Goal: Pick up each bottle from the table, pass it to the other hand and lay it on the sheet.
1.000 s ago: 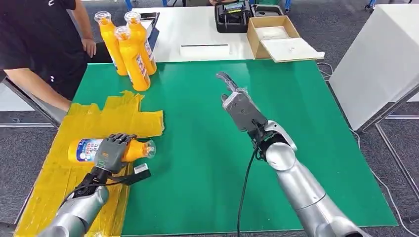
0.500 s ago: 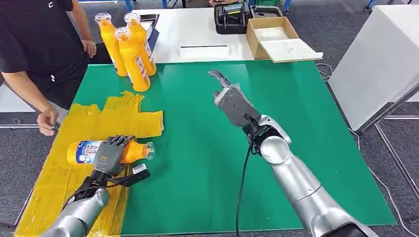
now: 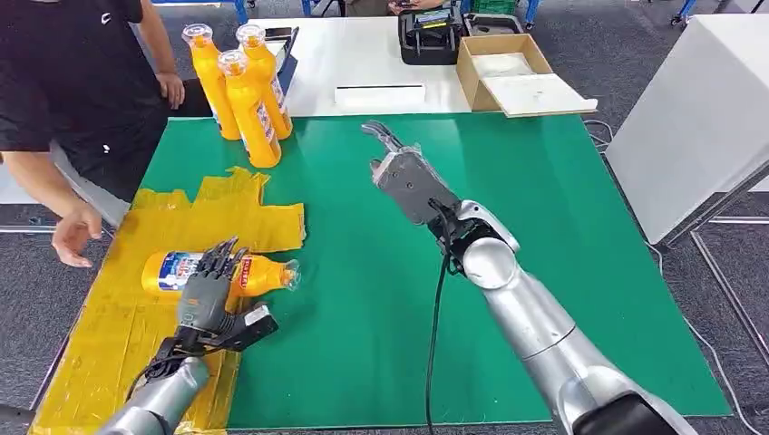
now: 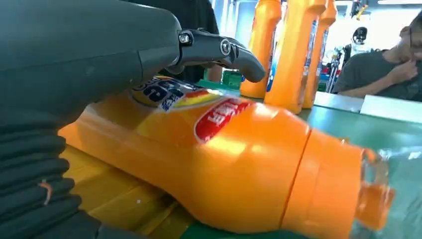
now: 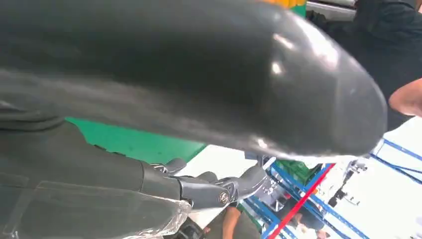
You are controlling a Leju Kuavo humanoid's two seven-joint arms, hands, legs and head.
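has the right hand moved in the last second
Yes. The right hand has shifted left over the green mat, towards the three standing bottles, and holds nothing.

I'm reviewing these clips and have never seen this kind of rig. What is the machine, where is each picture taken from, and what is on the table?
It is a humanoid robot with two silver arms. The wide picture looks down from its head; the two close ones come from cameras at its wrists. On the green table lies a yellow sheet with one orange bottle on its side; the left hand is spread over it, not gripping. Three standing bottles wait at the far corner. The right hand reaches out, holding nothing. A person stands beside.
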